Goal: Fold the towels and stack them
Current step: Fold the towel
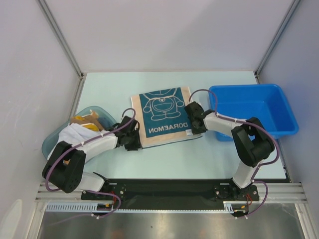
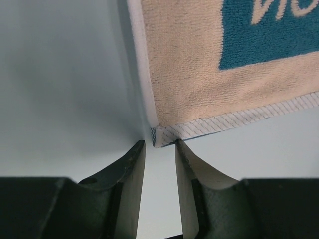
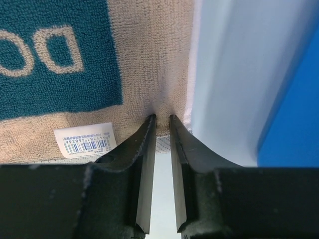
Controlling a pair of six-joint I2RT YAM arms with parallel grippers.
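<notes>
Beige, teal-panelled towel [image 1: 162, 117] is lying flat on the surface [image 1: 199, 159], seen from above. Left wrist: the left claw [image 2: 158, 144] is gaping narrowly around the towel's corner. Right wrist: the right claw [image 3: 162, 118], nearly closed, is pinching its puckered edge.

Towel [image 2: 199, 74] — nubby terry cloth; bin [image 1: 254, 107] — glossy plastic; table [image 1: 199, 154] matt.

A blue bin [image 1: 254, 108] is set at the right of the table [image 1: 199, 159]. A translucent teal tub [image 1: 48, 143] is seen opposite — far left.
</notes>
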